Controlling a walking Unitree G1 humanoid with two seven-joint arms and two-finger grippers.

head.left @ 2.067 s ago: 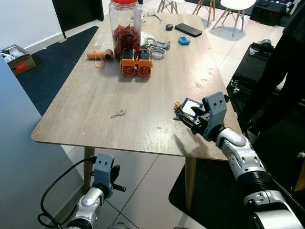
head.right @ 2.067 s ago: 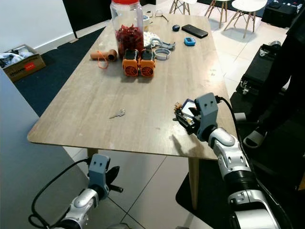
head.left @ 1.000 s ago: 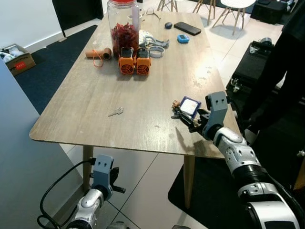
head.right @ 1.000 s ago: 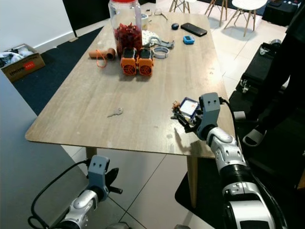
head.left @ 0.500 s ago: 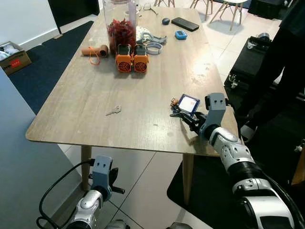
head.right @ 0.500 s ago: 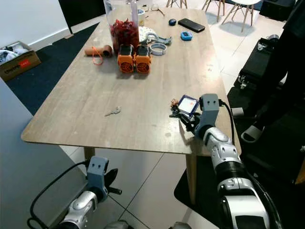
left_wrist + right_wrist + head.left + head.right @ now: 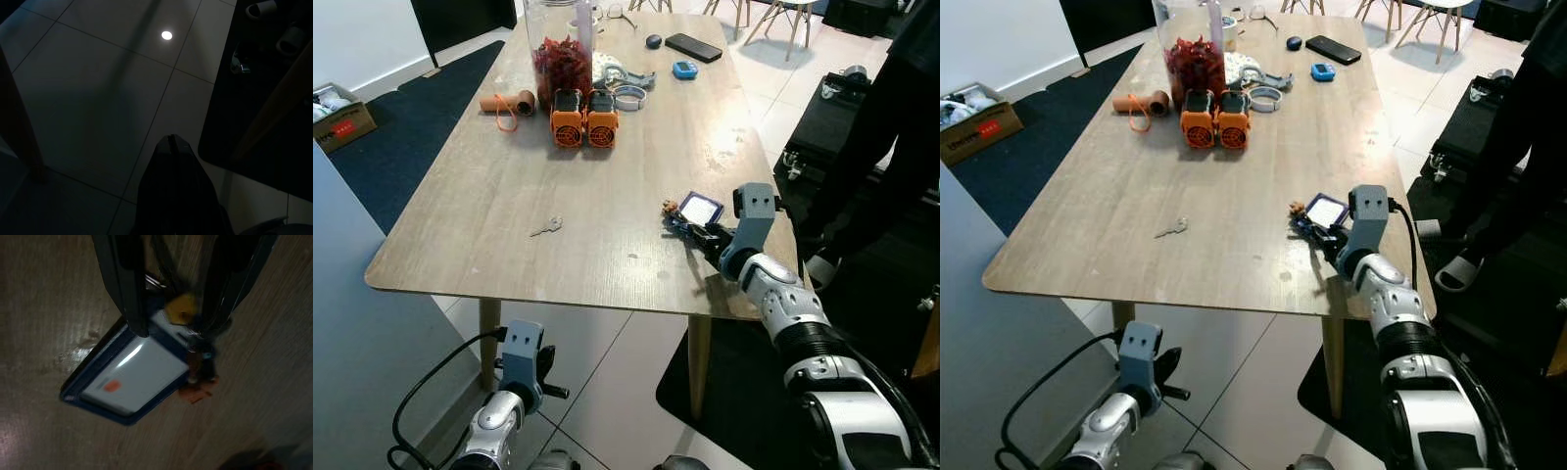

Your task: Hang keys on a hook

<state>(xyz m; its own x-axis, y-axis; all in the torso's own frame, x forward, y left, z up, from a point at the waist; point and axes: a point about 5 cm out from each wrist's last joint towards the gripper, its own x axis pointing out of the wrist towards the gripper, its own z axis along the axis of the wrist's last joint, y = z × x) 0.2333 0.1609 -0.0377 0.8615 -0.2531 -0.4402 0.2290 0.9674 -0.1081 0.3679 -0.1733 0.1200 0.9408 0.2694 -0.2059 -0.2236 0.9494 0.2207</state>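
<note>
A bunch of keys [image 7: 675,215] with a blue card holder [image 7: 701,209] lies near the right edge of the wooden table [image 7: 489,196]. My right gripper [image 7: 698,233] is low over the table at this bunch. In the right wrist view its two black fingers [image 7: 122,289] stand apart on either side of the key ring and a yellow fob [image 7: 181,308], with the card holder [image 7: 129,379] just beyond their tips. A single loose key [image 7: 548,227] lies mid-table toward the left. My left gripper [image 7: 558,390] hangs idle below the table front, fingers together [image 7: 171,142].
At the far end stand a jar of red items [image 7: 558,54], two orange devices [image 7: 584,116], a cardboard tube [image 7: 507,102] and a phone [image 7: 695,46]. A person in dark clothes [image 7: 901,117] and a black bag [image 7: 822,122] are to the right of the table.
The camera has shifted a little. My right gripper has crept forward along the table until its fingers straddle the key bunch. The left arm hangs as before.
</note>
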